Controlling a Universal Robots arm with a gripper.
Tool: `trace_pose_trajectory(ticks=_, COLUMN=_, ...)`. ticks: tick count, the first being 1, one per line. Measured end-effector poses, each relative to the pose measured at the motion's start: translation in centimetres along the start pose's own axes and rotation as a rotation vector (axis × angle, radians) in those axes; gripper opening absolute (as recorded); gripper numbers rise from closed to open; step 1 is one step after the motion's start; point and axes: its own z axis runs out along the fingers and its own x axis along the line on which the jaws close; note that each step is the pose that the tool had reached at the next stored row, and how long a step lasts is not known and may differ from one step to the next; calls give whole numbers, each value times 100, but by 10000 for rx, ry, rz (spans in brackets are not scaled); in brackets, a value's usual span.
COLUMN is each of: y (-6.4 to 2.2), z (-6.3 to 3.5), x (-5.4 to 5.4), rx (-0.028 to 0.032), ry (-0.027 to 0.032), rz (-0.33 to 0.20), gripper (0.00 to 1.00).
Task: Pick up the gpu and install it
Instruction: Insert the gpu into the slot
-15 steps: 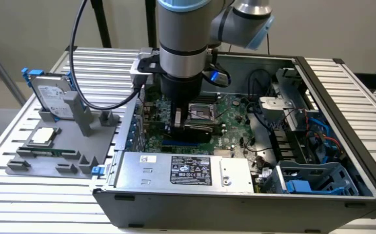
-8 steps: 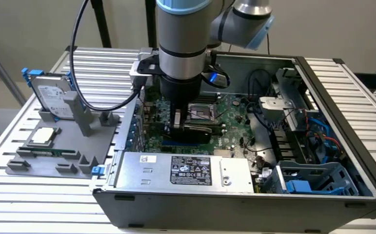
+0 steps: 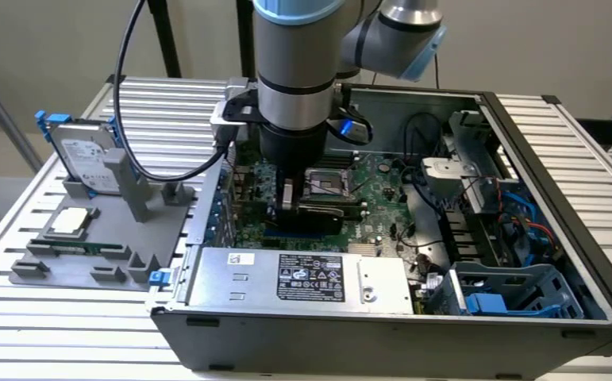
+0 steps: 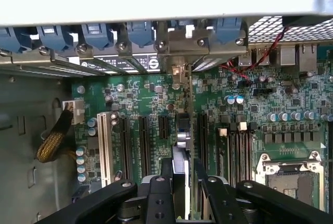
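Wrist view has the hand (image 4: 182,177) closed on the gpu (image 4: 180,146), one black finger (image 4: 165,174) pressed to each face of the card. The gpu stands on edge and is seen edge-on, running away from the fingers toward the rear of the case (image 4: 26,130). It is over the board (image 4: 140,91), in line with the black slots (image 4: 143,141), which lie on both sides of it. A white slot (image 4: 101,141) lies further off, and the socket (image 4: 291,177) is on the other side. I cannot tell whether the card's lower edge is in a slot or just above one. Its far end points at silver brackets (image 4: 182,42) under a row of blue clips (image 4: 99,31) at the rear. A braided cable (image 4: 52,141) lies beside the board, apart from the card.

In the exterior view the arm (image 3: 295,63) reaches straight down into the open case, with the hand low over the board. The power supply (image 3: 295,278) sits at the near side of the case. A blue cage (image 3: 517,294) is in the corner at the exterior view's right. On the exterior view's left a grey tray (image 3: 125,274) rests on the slatted surface (image 3: 30,317), just beside the case. A hard drive (image 3: 83,159) stands upright in the tray, and a chip (image 3: 73,221) and a memory stick (image 3: 67,246) lie flat, all well apart from the hand.
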Motion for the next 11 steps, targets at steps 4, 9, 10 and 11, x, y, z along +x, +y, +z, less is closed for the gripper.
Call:
trace_pose_trajectory(ticks=4, y=-1, z=0, x=0, rx=-2, ry=31, rz=-1, gripper=0)
trace_pose_trajectory(ticks=9, y=0, z=0, x=0, rx=-3, ry=47, rz=0, gripper=0)
trace_pose_trajectory(ticks=10, y=-1, z=0, x=-1, rx=-3, ry=50, rz=0, gripper=0)
trace_pose_trajectory(ticks=11, y=0, z=0, x=-1, rx=-3, ry=53, rz=0, gripper=0)
